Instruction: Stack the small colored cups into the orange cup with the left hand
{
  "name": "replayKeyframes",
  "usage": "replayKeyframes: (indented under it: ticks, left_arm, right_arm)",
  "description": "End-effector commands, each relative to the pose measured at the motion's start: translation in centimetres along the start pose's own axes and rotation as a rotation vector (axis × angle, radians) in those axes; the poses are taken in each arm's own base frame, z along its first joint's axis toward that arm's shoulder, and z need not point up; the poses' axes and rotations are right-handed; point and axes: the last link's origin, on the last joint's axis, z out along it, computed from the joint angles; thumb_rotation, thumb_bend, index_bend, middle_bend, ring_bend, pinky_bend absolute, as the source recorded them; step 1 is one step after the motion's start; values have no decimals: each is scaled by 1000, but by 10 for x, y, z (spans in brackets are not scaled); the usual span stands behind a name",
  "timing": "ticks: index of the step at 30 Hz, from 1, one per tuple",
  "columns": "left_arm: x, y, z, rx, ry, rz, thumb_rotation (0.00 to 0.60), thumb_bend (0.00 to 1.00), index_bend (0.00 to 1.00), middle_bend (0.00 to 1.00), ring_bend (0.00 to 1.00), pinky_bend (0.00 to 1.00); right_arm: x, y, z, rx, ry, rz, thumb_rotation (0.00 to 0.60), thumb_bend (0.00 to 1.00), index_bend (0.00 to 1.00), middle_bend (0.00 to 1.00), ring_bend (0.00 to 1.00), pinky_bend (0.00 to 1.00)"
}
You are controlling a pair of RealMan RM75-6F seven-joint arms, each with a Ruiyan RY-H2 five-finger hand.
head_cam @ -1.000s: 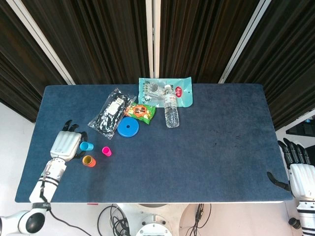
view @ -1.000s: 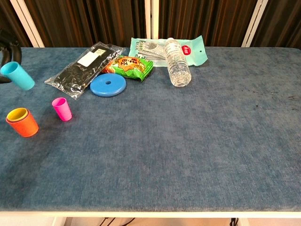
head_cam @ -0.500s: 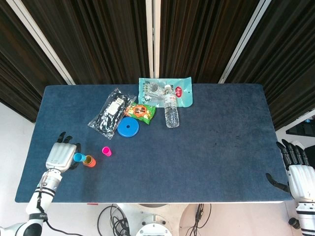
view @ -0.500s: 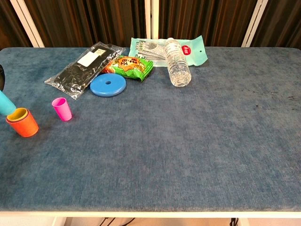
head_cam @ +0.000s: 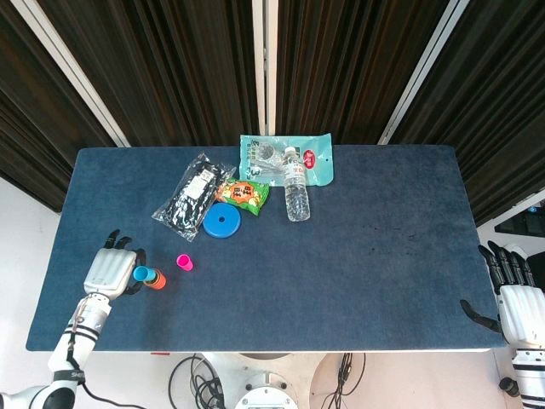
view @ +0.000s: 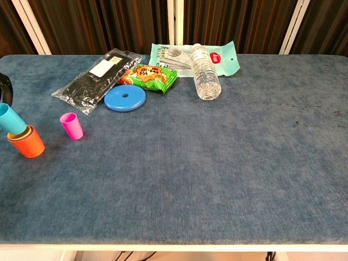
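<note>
The orange cup (view: 26, 144) stands near the table's left front, with a yellow cup's rim (view: 19, 132) showing inside it. A blue cup (view: 10, 118) leans left with its lower end in the orange cup's mouth. My left hand (head_cam: 108, 269) is at the blue cup (head_cam: 141, 273) from the left and holds it; only a dark fingertip (view: 5, 87) shows in the chest view. The pink cup (view: 71, 125) stands alone, mouth up, a little to the right. My right hand (head_cam: 513, 296) hangs open beyond the table's right front corner, holding nothing.
Behind the cups lie a black packet (view: 97, 79), a blue disc (view: 125, 98), a green snack bag (view: 148, 76), a water bottle on its side (view: 205, 79) and a teal pouch (view: 176, 61). The blue tablecloth (view: 228, 174) stretches to the right.
My left hand has carried the blue cup from above and behind the orange cup down to it. The blue cup's lower end now sits in the orange cup's mouth.
</note>
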Motion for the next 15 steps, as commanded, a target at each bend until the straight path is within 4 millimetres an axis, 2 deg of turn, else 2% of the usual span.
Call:
replayKeyframes:
  ticks: [1, 8, 9, 13, 15]
  left_arm:
    - [-2, 1, 0, -4, -10, -16, 600, 246, 503, 537, 152, 6]
    - [-8, 1, 2, -4, -40, -29, 600, 246, 482, 528, 152, 6]
    - [-9, 1, 2, -4, -45, -29, 600, 246, 449, 506, 151, 6]
    - [-8, 2, 1, -20, -54, -46, 600, 231, 176, 282, 80, 0]
    - [-5, 4, 1, -34, -39, -52, 600, 220, 123, 230, 55, 0]
  right_arm:
    - [0, 0, 0, 2, -1, 1, 600, 157, 0, 0, 0, 0]
    - [0, 1, -1, 1, 0, -1, 600, 157, 0, 0, 0, 0]
    - [0, 1, -1, 0, 1, 0, 600, 157, 0, 0, 0, 0]
    - [1, 2, -1, -2, 2, 1, 600, 157, 0, 0, 0, 0]
    - [0, 2, 0, -3, 0, 0, 600, 157, 0, 0, 0, 0]
